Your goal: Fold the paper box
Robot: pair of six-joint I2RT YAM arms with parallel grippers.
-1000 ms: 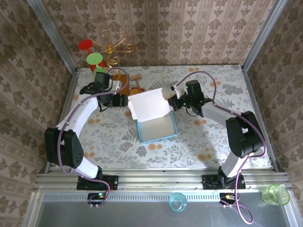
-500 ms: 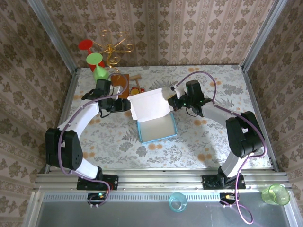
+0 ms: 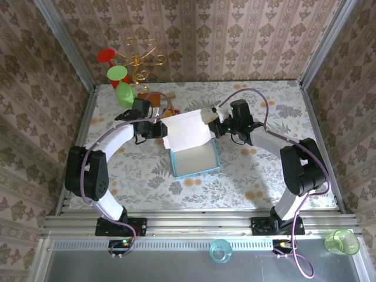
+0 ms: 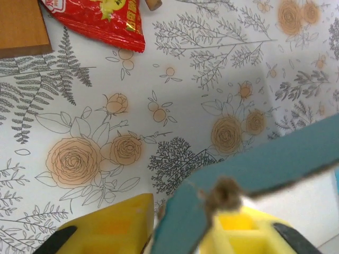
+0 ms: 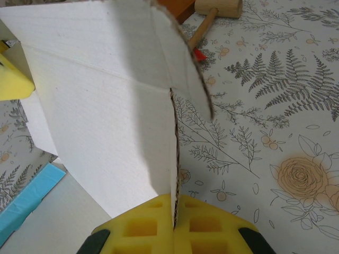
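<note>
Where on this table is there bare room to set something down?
Bare table: the near strip between the paper box and the arm bases, and the far right corner behind the right arm. Crowded: the far left, with wooden board, green cup and red packet, and the box's lid, flanked by left tool and right tool.

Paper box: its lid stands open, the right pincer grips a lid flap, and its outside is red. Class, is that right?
Not red: the outside of the paper box is light blue, as the top external view shows. The rest stands.
</note>
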